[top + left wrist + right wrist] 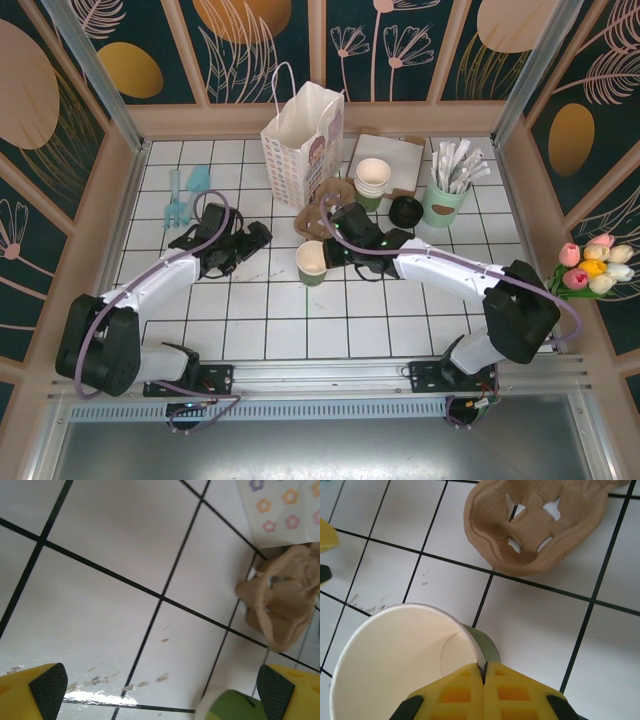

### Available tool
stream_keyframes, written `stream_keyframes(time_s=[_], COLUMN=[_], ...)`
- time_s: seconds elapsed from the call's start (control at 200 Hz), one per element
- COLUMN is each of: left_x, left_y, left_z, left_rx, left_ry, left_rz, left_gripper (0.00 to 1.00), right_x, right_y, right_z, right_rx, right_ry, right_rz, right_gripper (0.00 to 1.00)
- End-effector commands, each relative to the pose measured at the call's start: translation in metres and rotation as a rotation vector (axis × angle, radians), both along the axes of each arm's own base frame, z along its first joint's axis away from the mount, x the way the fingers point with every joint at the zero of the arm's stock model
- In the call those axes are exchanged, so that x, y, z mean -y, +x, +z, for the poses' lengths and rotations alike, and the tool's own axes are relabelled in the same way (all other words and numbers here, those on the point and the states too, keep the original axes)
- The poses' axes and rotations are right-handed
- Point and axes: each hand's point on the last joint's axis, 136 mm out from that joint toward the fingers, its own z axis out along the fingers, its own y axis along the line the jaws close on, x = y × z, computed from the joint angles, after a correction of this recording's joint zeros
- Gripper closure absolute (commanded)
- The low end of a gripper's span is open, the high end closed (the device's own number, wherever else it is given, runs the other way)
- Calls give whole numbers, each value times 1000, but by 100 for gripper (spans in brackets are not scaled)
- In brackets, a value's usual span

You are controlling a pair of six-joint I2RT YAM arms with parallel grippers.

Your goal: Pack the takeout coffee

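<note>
Top external view, lidless green paper cup, cream inside, upright mid-table near the pulp carrier, right gripper stretched low, pinching its rim, left gripper alongside, jaws spread wide.

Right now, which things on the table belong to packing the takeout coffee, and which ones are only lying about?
For the job: single green cup, lidless, pinched at its rim by the right tool; white paper bag; probably black lid and cardboard carrier.
Lying about: stacked cups; stirrer pot; tulips; teal items.
</note>
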Motion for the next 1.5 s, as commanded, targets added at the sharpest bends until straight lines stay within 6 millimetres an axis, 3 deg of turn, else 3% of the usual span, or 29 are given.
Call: stream_keyframes(time_s=[0.0,0.145,0.405,0.966,1.141,1.321,1.496], left_x=[20,40,71,89,91,92,92], left_y=[9,8,-10,-23,-20,-16,-12], left_z=[39,77,110,100,99,98,96], left_rx=[154,294,398,343,338,339,345], left_ry=[-129,-232,-374,-376,-377,-373,-380], left_rz=[-59,-176,-395,-532,-535,-536,-509], left_gripper=[1,1,1,1,1,1,1], right_x=[-4,-2,2,-3,-1,8,33], right_y=[4,7,13,18,19,20,28], right_z=[-1,-5,-3,7,24,41,55], right_rx=[12,8,9,16,39,74,89], right_ry=[-11,-33,-64,-72,-38,-11,73], right_rz=[-29,-53,-102,-96,-119,-153,-274], right_gripper=[98,97,94,79,69,58,44])
